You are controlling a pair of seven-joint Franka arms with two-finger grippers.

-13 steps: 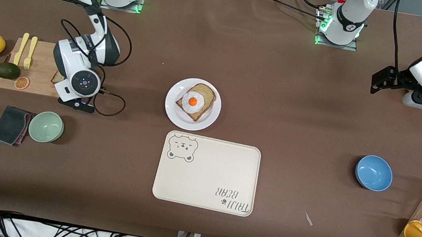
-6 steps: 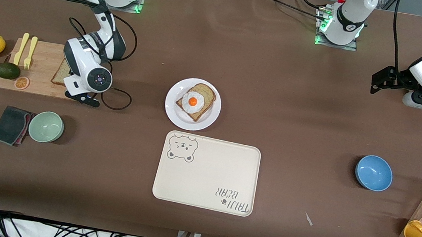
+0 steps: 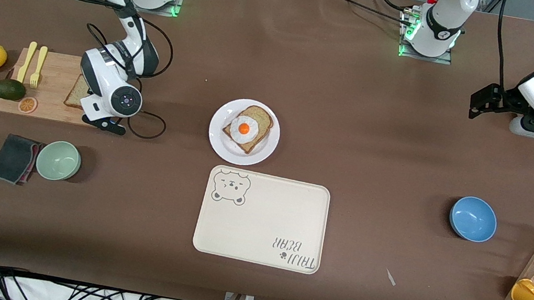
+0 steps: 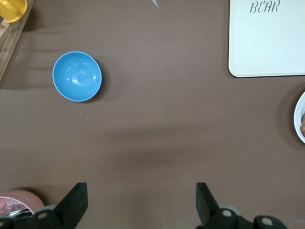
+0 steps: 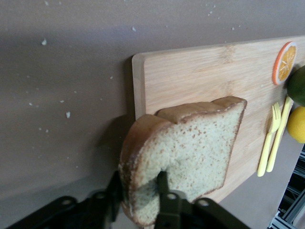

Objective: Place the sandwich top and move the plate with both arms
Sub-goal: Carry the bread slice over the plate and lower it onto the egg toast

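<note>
Right end effector (image 3: 98, 120) holds sandwich top (image 3: 77, 91) over board (image 3: 46, 85).

Printed on the cream tray (image 3: 261, 223), in the corner nearest the front camera toward the left arm's end of the tabletop: grey lettering, upside down in the front view, reading roughly "TAIJI BEAR", first word not certain. Beside the lettering, a small paw mark. In the left wrist view, only "BEAR" legible on the same tray. Drawn in the diagonally opposed corner: a bear face. No other readable writing anywhere.
</note>
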